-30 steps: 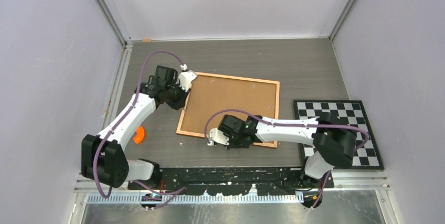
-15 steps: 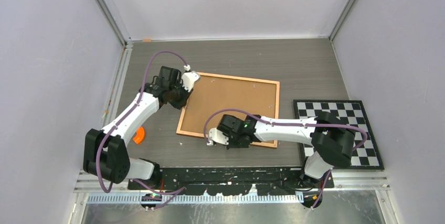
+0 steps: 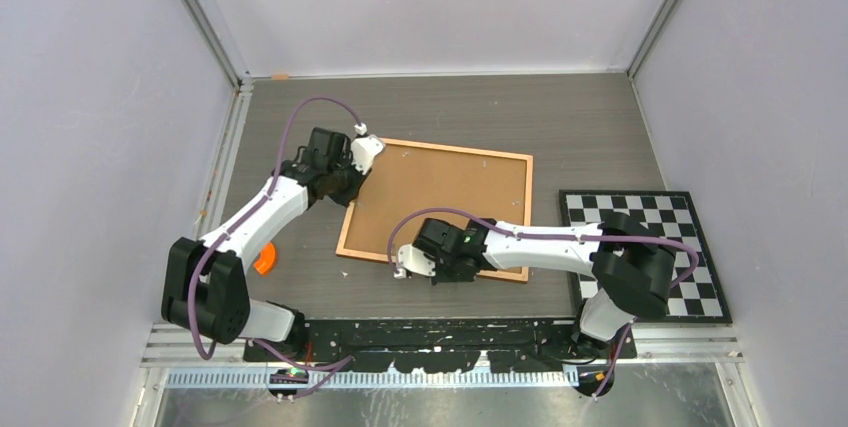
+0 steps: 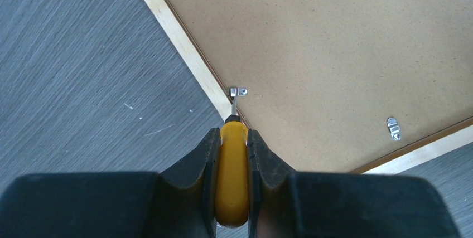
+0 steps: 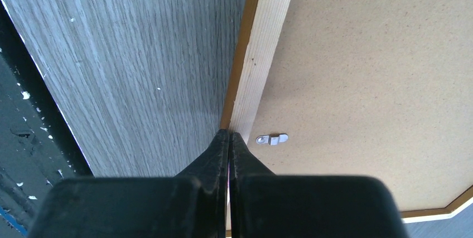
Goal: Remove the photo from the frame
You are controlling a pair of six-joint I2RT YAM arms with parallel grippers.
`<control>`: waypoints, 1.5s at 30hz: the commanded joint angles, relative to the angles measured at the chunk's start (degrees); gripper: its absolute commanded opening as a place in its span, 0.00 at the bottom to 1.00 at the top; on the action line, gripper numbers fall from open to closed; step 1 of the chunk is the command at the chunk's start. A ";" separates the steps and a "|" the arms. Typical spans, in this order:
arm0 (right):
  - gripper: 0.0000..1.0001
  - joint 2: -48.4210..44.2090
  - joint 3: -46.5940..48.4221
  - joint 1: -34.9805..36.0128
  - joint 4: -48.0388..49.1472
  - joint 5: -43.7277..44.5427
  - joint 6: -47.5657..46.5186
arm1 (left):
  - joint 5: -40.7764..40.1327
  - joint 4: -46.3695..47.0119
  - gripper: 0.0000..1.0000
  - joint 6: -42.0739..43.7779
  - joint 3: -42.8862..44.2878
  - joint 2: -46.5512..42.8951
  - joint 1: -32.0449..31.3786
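Grey wood-grain bench between pale walls carries the frame, which lies face down near the middle with its plain brown board upward. I judge the photo sits hidden beneath that board (none of it shows). It is likely thin, light and easy to crease, so best lifted flat by an edge once the board is free. The frame looks stiff and light, with a thin pale wooden border. The left hand is clamped on a yellow-handled screwdriver, its tip at a small metal clip. The right hand, fingers together and holding nothing, sits at the border beside a second clip. A checkered mat lies apart on the right.
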 commanded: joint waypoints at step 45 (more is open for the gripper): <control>0.02 1.46 0.46 0.21 -1.90 -2.98 -0.76 | 9.40 -1.27 0.00 -1.30 -1.14 -0.33 -2.03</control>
